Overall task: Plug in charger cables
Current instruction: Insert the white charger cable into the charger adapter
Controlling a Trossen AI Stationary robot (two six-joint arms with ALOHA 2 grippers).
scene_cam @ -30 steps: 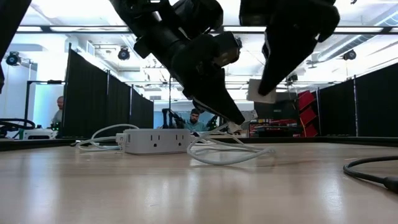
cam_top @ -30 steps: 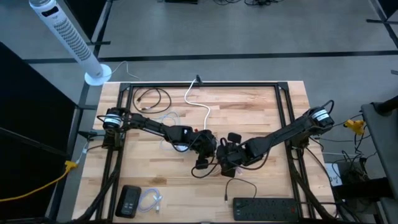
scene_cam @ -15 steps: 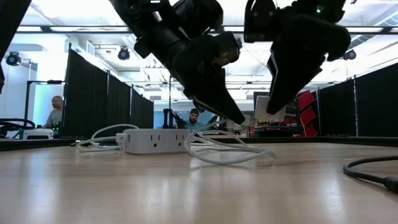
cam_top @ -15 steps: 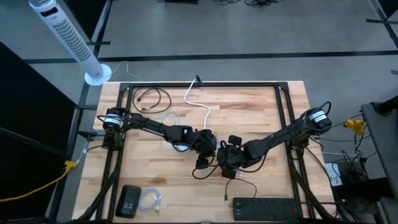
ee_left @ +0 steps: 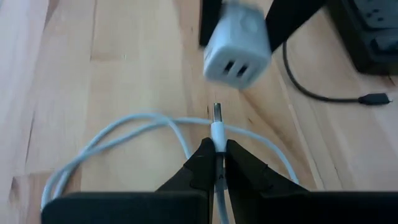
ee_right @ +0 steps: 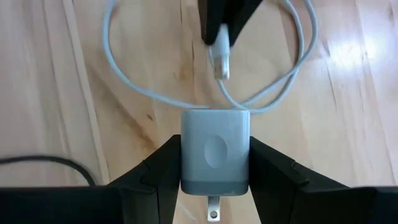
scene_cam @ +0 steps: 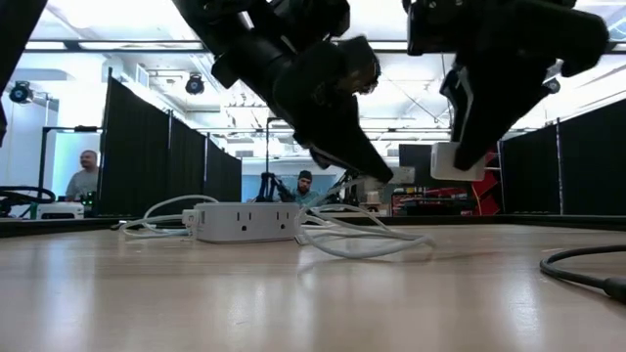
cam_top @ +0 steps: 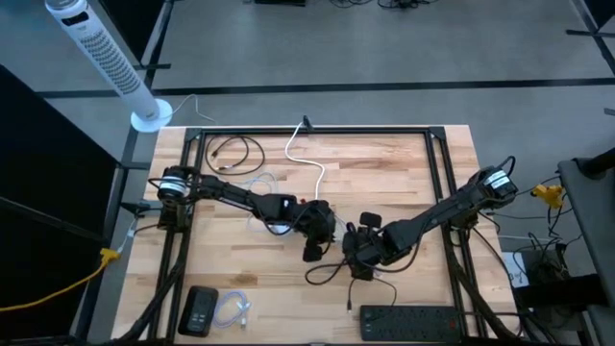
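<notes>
My left gripper [ee_left: 217, 149] is over the table's middle [cam_top: 315, 245], shut on a thin white charger cable [ee_left: 124, 134] whose loop lies on the wood. My right gripper [ee_right: 215, 177] faces it from the right [cam_top: 354, 248] and is shut on a small white charger cube [ee_right: 215, 149] with two ports [ee_left: 238, 46]. The cable's metal plug [ee_left: 216, 115] points at the cube with a gap between them. A black coiled cable [cam_top: 235, 151] lies at the far left. My left gripper pinches the white cable just behind its metal plug [ee_left: 217, 134] between its two fingertips, fingers lying along the cable. The plug sticks out past the tips, lifted clear; the cable behind it droops onto the table [scene_cam: 362, 240]. My right gripper pinches the charger cube by two opposite side faces [ee_right: 186, 152], one finger [ee_right: 158, 165] on each side. Its ported face points away from the wrist, toward the left gripper. The cube is lifted clear of the table [scene_cam: 458, 161].
A white socket block [scene_cam: 245, 220] with its thick white cord [cam_top: 307, 159] sits under the left arm. A long black power strip [cam_top: 408, 322] lies at the near edge, a black cable [cam_top: 370, 288] beside it. A black device [cam_top: 200, 309] and a clear cable [cam_top: 233, 309] are near left.
My right gripper has carried the charger cube toward the table's near edge and dropped a little lower, still shut on it. The left gripper has stayed about where it was, holding the plug.
</notes>
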